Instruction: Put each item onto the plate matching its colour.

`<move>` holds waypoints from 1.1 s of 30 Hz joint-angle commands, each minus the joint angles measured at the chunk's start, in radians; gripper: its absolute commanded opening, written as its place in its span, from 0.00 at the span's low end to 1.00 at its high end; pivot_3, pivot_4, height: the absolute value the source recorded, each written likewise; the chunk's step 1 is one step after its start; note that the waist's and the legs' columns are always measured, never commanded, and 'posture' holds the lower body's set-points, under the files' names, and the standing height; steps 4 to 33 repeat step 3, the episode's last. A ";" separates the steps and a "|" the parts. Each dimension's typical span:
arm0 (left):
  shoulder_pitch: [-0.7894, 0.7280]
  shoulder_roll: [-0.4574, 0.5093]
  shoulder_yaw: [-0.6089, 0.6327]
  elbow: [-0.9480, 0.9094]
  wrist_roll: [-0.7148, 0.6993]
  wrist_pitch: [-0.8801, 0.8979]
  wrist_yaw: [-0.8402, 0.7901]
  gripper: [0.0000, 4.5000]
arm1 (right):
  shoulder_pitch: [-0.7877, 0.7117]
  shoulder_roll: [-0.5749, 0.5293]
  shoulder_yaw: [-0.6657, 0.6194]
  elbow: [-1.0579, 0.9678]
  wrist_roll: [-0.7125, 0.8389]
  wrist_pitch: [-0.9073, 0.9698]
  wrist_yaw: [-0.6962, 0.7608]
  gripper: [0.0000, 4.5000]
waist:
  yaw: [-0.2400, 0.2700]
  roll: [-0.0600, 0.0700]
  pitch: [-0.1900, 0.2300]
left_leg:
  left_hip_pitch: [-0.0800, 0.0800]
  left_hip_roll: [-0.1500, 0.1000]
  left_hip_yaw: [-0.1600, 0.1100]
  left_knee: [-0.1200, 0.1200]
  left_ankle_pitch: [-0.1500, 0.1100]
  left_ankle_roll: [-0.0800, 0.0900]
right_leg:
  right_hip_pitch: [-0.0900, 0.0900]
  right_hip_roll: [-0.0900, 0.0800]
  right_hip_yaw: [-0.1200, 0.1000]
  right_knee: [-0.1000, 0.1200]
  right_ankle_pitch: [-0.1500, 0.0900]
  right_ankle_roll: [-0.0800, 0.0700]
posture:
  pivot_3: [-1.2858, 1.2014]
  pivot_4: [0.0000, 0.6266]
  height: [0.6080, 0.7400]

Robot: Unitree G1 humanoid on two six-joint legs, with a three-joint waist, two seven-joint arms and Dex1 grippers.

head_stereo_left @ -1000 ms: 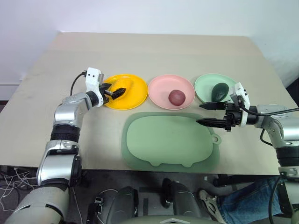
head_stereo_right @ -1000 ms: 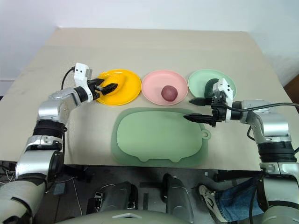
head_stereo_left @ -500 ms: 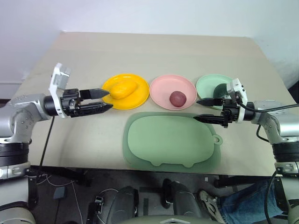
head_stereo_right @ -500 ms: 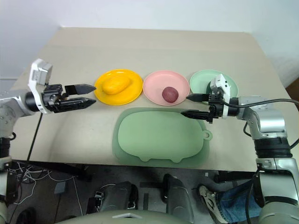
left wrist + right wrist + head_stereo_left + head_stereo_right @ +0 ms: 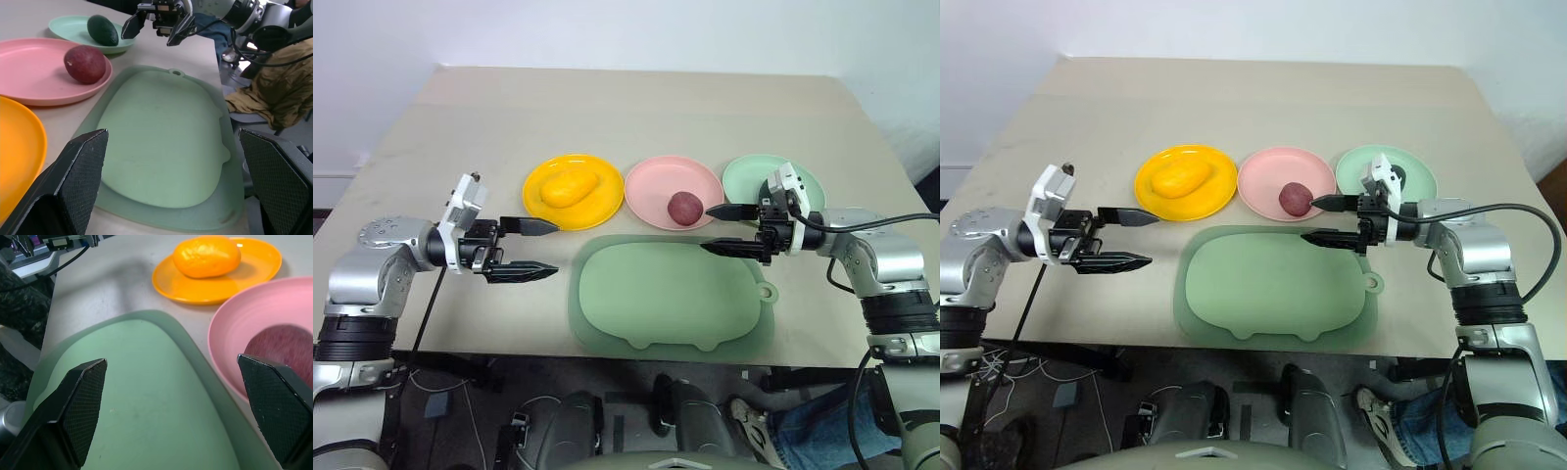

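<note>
A yellow mango lies on the yellow plate. The round maroon fruit sits on the pink plate. On the mint green plate rests the dark green avocado. My left gripper hovers open and empty over the bare table, in front of and left of the yellow plate, pointing right. Pointing left, my right gripper is open and empty at the pink plate's right rim, beside the maroon fruit and in front of the mint plate.
A large sage-green mat with a small loop lies in front of the plates, between the two grippers. The table's front edge runs just in front of the mat's near side. A person's jeans-clad leg is below the table at the right.
My left gripper has let go of the mango on the yellow plate, drawn back toward the table's near left and turned to point right. The right gripper has shifted left toward the pink plate.
</note>
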 commanded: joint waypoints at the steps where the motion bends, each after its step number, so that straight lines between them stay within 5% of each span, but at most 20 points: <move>1: 0.022 0.021 0.039 -0.068 -0.038 0.018 0.009 0.99 | -0.015 -0.003 -0.019 0.007 0.002 -0.017 0.010 1.00 | 0.000 0.000 0.000 | 0.000 0.000 0.000 0.000 0.000 0.000 | 0.000 0.000 0.000 0.000 0.000 0.000 | 0.52 0.24 1.00; 33: 0.030 0.026 0.042 -0.076 -0.048 0.028 0.009 0.99 | -0.014 -0.002 -0.017 0.012 0.000 -0.021 0.012 1.00 | 0.000 0.000 0.000 | 0.000 0.000 0.000 0.000 0.000 0.000 | 0.000 0.000 0.000 0.000 0.000 0.000 | 0.52 0.24 1.00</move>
